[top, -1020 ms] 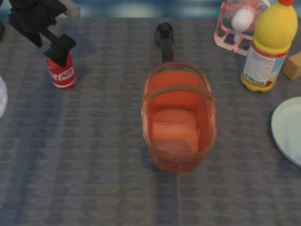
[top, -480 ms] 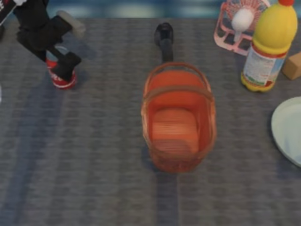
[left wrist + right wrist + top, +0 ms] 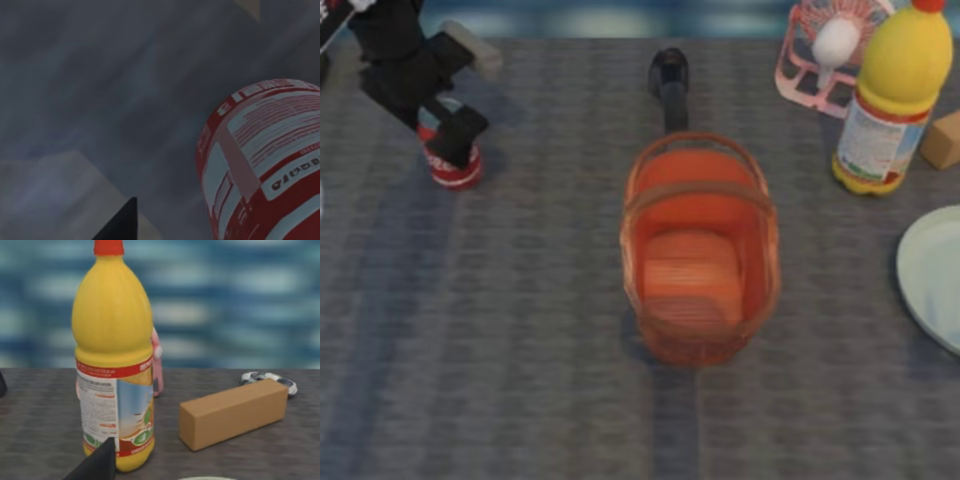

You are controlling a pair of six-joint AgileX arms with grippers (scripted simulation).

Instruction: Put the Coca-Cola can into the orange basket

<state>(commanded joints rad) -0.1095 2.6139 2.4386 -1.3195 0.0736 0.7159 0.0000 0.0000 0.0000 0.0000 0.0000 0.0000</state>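
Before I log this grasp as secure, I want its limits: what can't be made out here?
- Top view: the left gripper covers most of the Coca-Cola can, so contact is unclear.
- Left wrist view: the can is cut off by the frame edge.
- Right gripper: only one finger tip shows in the right wrist view.

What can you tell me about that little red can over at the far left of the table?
The Coca-Cola can is a small red cylinder with white print; the left wrist view shows a white label panel with small text on its side. It stands on the grey table near the far left corner, well apart from the orange basket. The left gripper is right over it, hiding its top; whether the fingers touch it cannot be told.
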